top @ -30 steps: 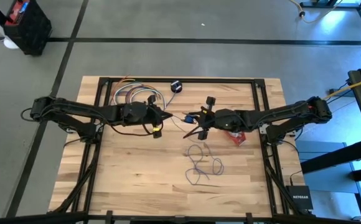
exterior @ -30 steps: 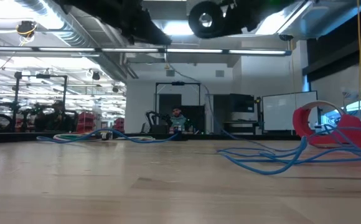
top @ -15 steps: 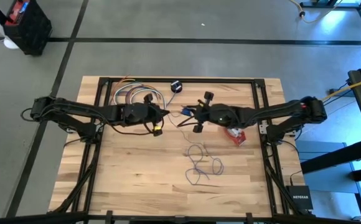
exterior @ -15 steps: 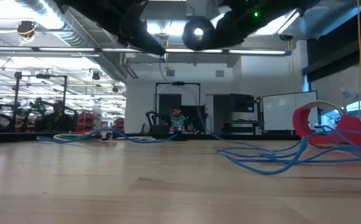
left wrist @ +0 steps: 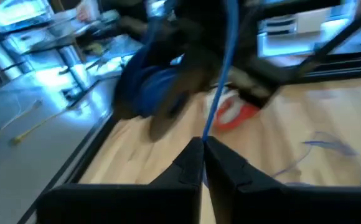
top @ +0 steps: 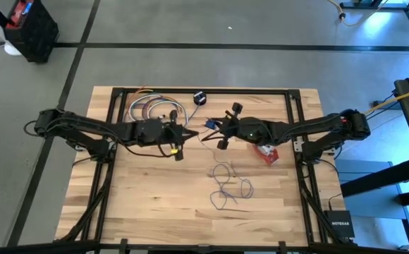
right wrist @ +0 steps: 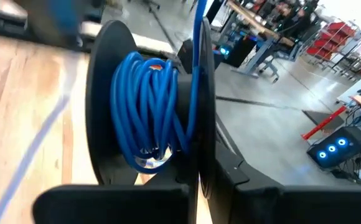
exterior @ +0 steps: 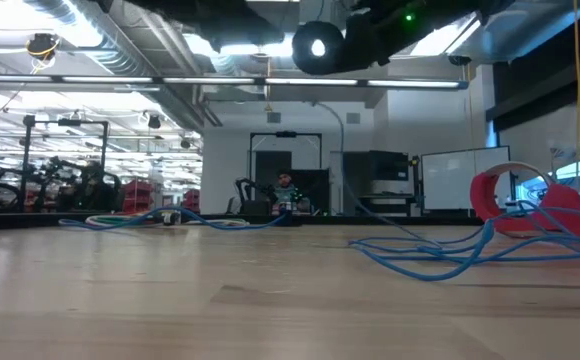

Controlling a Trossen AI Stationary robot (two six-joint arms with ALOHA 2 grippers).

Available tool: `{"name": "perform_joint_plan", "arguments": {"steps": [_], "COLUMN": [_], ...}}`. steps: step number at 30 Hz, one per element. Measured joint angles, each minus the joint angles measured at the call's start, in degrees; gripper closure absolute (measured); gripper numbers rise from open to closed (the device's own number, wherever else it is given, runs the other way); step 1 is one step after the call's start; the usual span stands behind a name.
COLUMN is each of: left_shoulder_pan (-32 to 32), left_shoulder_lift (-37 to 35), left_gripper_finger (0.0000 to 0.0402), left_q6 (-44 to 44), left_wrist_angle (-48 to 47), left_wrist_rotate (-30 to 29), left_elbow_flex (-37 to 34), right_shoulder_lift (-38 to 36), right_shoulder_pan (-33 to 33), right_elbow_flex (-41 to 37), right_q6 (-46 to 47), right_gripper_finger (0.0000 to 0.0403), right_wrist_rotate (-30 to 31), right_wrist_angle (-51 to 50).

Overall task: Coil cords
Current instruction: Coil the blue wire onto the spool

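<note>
Rightward arm has carried its pincer [top: 222, 131] and black spool [right wrist: 149, 106] of blue cord [right wrist: 146, 115] toward the counter's far edge; we note left pincer [top: 183, 132] pinching cord taut between them, running left-right.

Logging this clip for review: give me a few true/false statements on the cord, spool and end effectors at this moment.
1. The right end effector grips a black spool wound with blue cord. True.
2. The left end effector is wide open. False: it is shut on the cord.
3. Loose cord lies on the table. True.
4. The red bundle is held by the left end effector. False: it lies on the table under the right arm.
</note>
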Motion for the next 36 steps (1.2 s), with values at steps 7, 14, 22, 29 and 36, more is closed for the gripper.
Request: {"name": "perform_joint_plan", "arguments": {"steps": [7, 14, 22, 29, 36], "left_shoulder_pan": [-0.49, 0.55, 1.76, -0.15, 1.51], "left_shoulder_lift": [2.50, 5.62, 5.95, 6.36, 8.42], "left_gripper_finger": [0.0396, 0.0396, 0.0396, 0.0396, 0.0396], "left_q6": [0.38, 1.78, -1.32, -0.87, -2.18], "left_wrist_angle": [5.86, 10.61, 13.03, 18.50, 19.76], "left_wrist_rotate": [2.55, 3.20, 3.00, 3.24, 3.10], "left_elbow_flex": [0.00, -0.02, 0.00, 0.00, 0.00], "right_shoulder_lift": [2.76, 3.24, 3.24, 5.82, 7.42], "right_shoulder_pan": [0.02, 0.04, 0.09, 0.04, 0.04], "right_elbow_flex": [-0.04, 2.27, 6.38, 6.45, 6.45], "right_q6": [-0.01, -0.19, 1.07, 1.07, 1.46], "right_gripper_finger": [0.0384, 0.0384, 0.0384, 0.0384, 0.0384], "right_wrist_rotate": [-4.12, -8.87, -14.77, -14.83, -17.38], "right_wrist_angle": [14.49, 22.29, 21.04, 22.12, 24.51]}}
